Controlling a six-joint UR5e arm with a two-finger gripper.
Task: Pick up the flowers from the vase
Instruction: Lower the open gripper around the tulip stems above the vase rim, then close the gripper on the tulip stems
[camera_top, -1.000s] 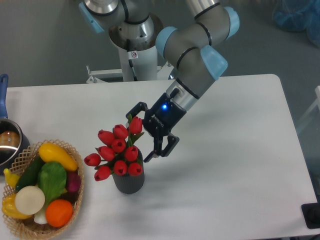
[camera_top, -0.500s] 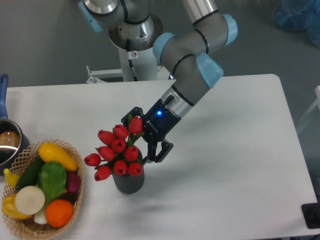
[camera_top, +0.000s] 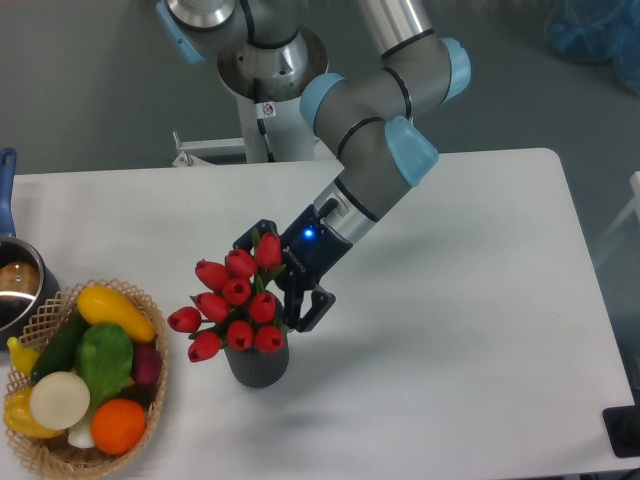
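Camera view: the red tulip bunch (camera_top: 233, 305) is seen standing in the dark grey ribbed vase (camera_top: 259, 365), which rests on the white surface (camera_top: 470, 330) just right of a wicker basket (camera_top: 152, 385) filled with fruit and vegetables (camera_top: 85, 370). The hand (camera_top: 278, 275) is held spread wide at the right edge of the bunch, tilted down and to the left. One finger (camera_top: 252, 235) is seen behind the topmost bud, the other (camera_top: 308, 308) just beside the lower right buds near the vase rim. Contact with the flowers cannot be confirmed. A steel pot (camera_top: 15, 285) with a blue handle is cut off at the left edge.
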